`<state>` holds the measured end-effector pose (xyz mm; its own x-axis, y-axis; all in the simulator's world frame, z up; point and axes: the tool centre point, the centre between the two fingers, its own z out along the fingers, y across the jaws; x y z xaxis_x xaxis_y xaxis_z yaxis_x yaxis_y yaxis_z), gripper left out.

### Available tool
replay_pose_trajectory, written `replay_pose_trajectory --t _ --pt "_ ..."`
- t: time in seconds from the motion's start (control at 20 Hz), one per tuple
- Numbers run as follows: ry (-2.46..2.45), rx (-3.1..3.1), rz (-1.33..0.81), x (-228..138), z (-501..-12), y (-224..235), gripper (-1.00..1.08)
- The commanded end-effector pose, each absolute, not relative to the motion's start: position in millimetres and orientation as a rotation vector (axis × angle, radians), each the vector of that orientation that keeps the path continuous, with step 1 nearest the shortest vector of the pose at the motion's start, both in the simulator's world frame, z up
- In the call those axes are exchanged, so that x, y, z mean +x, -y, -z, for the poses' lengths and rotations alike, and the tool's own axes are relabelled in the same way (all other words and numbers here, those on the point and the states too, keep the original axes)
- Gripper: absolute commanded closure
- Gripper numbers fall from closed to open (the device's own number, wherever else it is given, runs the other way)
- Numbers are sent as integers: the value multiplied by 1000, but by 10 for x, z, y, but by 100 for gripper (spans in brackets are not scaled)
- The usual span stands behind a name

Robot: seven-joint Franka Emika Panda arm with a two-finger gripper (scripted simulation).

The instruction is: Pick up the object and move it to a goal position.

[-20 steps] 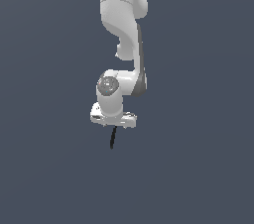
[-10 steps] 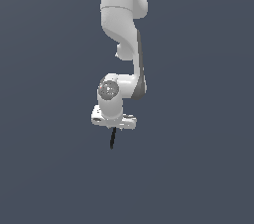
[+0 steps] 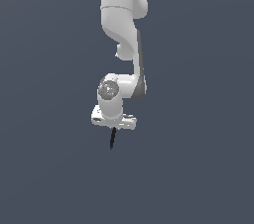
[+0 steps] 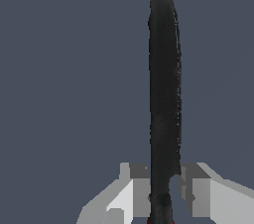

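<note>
The object, a knife with a flat black blade [image 3: 112,139], hangs below my white gripper [image 3: 113,128] in the exterior view, pointing downward. In the wrist view the knife [image 4: 164,94] runs long and black between the two grey fingertips [image 4: 138,188], and a trace of red shows at its held end. My gripper [image 4: 163,191] is shut on the knife. The knife touches no surface in either view.
The white arm [image 3: 121,34] reaches down from the top of the exterior view. Only a plain dark grey background surrounds it; no goal marker shows.
The arm has shifted very slightly downward in the exterior view. The gripper has just closed on the knife.
</note>
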<state>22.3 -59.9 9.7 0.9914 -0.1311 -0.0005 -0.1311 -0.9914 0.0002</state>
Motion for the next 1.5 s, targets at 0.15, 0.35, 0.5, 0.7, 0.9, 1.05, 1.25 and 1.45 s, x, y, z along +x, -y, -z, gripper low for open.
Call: replay_pose_trajectory --t 0.15,0.35,0.5,0.7,0.9,1.05,1.25,1.45 --pt "206 3135 0 217 -184 504 108" --pt "206 3135 0 201 -347 329 108" --pt "206 3135 0 183 -532 131 108" --pt "206 3135 0 154 -858 -217 108" --pt "205 3134 0 127 -1211 -592 108" --pt "205 3134 0 110 -1471 -867 108" --pt "205 3134 0 94 -1805 -1220 108" --pt "205 3134 0 90 -2075 -1508 108"
